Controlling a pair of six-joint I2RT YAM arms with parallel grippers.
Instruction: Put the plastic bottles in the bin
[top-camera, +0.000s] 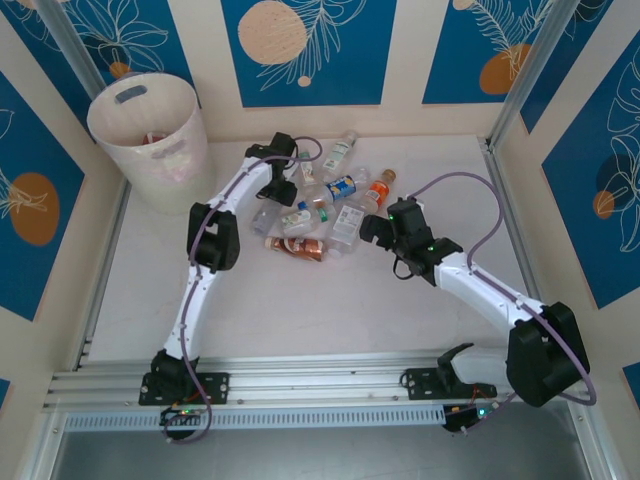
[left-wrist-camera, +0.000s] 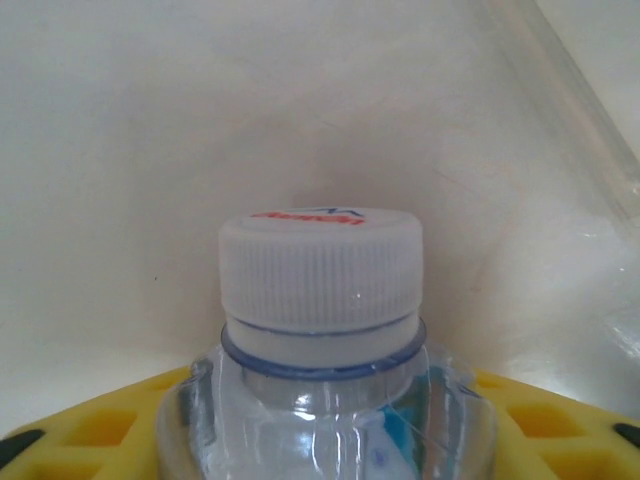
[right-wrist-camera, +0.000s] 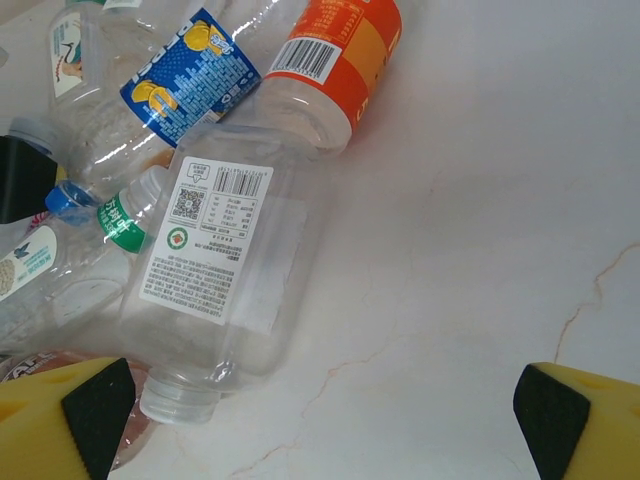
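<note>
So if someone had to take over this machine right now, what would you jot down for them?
Left fingers: closing on a clear plastic bottle with a white ribbed cap, at the heap's far edge.
Right fingers: open, empty, over the white table beside a big clear white-labelled bottle.
Tall round translucent whitish bin: far left corner, something already inside.
Other clear plastic bottles: heaped mid-table.
Left to do: grip and bin the left fingers' bottle, then the heap.
</note>
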